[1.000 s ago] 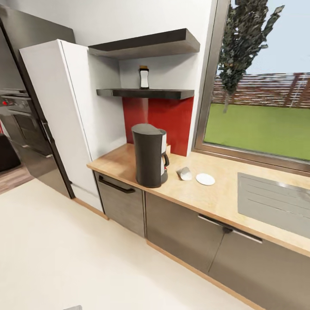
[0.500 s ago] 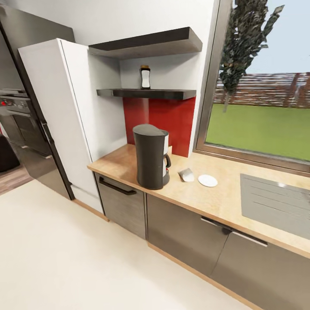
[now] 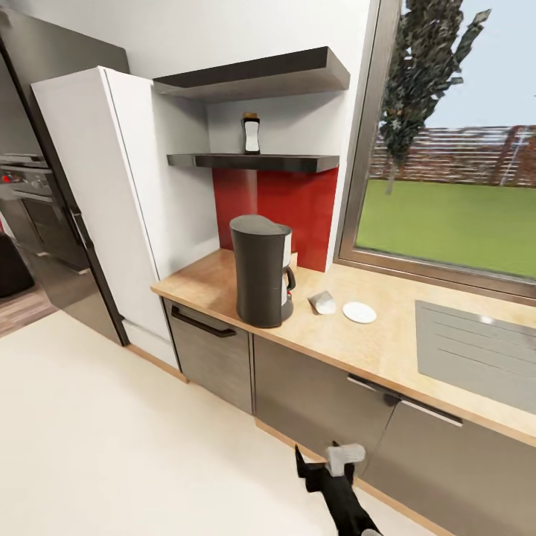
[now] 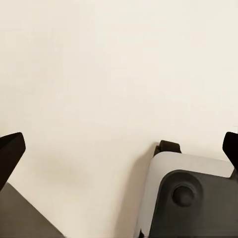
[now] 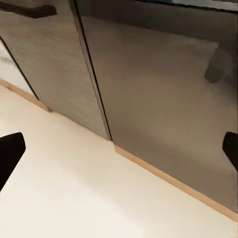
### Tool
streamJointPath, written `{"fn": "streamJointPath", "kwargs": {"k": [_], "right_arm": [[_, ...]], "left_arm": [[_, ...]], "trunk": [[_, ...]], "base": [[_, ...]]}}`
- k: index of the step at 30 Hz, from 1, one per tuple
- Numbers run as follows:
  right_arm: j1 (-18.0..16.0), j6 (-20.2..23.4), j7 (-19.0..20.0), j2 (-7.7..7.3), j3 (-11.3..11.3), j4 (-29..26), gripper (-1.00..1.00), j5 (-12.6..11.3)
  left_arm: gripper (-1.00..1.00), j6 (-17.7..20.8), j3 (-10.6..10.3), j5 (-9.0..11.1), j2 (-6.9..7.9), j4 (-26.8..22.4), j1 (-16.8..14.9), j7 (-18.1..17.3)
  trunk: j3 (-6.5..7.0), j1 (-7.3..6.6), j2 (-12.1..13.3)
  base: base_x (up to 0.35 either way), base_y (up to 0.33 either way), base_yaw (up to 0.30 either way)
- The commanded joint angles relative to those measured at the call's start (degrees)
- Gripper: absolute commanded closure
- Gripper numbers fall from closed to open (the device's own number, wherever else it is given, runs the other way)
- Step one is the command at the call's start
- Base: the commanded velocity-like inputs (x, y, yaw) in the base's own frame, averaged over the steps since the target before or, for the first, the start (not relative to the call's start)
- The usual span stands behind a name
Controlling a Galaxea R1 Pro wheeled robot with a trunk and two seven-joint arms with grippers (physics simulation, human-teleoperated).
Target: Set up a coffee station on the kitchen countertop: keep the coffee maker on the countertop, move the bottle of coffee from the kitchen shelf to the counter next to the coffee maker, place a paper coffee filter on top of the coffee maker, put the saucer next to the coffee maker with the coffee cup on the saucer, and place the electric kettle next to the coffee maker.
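- The bench [image 3: 350, 339], a long light-wood worktop over dark grey cabinet fronts [image 3: 313, 402], runs from the tall white cabinet [image 3: 112, 193] toward the steel sink [image 3: 476, 353] under the window [image 3: 447, 149].
- The coffee maker [image 3: 260, 269], a tall dark grey column with a white basket and glass carafe on its window side, stands upright on the bench near the white cabinet.
- A small grey-white object [image 3: 322, 301], probably the paper coffee filter lying on its side, rests on the bench between the coffee maker and the saucer [image 3: 359, 312]; it is too small to tell more.
- The saucer lies flat on the bench just beside that object, apart from the coffee maker.
- The bottle of coffee [image 3: 251, 133] stands upright on the lower dark shelf [image 3: 253, 161], above the red backsplash [image 3: 279, 205] and behind the coffee maker.
- The right tool [image 3: 327, 463] shows low in the head view, in front of the cabinet fronts, its black arm rising from the bottom edge.
- In the right wrist view the right tool [image 5: 119, 148] has its two dark fingertips [image 5: 10, 153] spread wide apart and grips nothing; beyond them are the cabinet doors and the pale floor [image 5: 74, 188].
- In the left wrist view the left tool [image 4: 119, 148] is likewise spread wide and empty, pointing down at the pale floor [image 4: 99, 74] and part of the robot's grey base [image 4: 188, 193].
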Motion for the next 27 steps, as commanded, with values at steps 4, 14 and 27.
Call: {"fn": "streamJointPath", "kwargs": {"k": [4, 14, 27], "right_arm": [[-0.2, 0.1, -0.1, 1.01, 1.0, -10.3, -1.0, 0.1], [-9.4, 7.1, -0.2, 1.44, 1.5, -17.4, -1.0, 0.0], [-26.1, 15.9, -8.9, 0.93, -4.7, -10.3, -1.0, 0.1]], "left_arm": [[-1.0, -0.2, 0.0, 0.4, 0.07, 0.1, 0.4, -0.1], [-1.0, -0.2, 0.0, 0.4, 0.58, 0.1, 1.0, -0.2], [-1.0, 2.1, -0.1, -1.1, 0.91, 0.0, 2.4, -0.1]], "trunk": [[-0.13, 0.03, -0.1], [-0.13, 0.03, -0.1], [-0.13, 0.03, -0.1]], "base": [[0.0, 0.0, 0.0], [0.0, 0.0, 0.0], [0.153, -0.02, 0.0]]}}
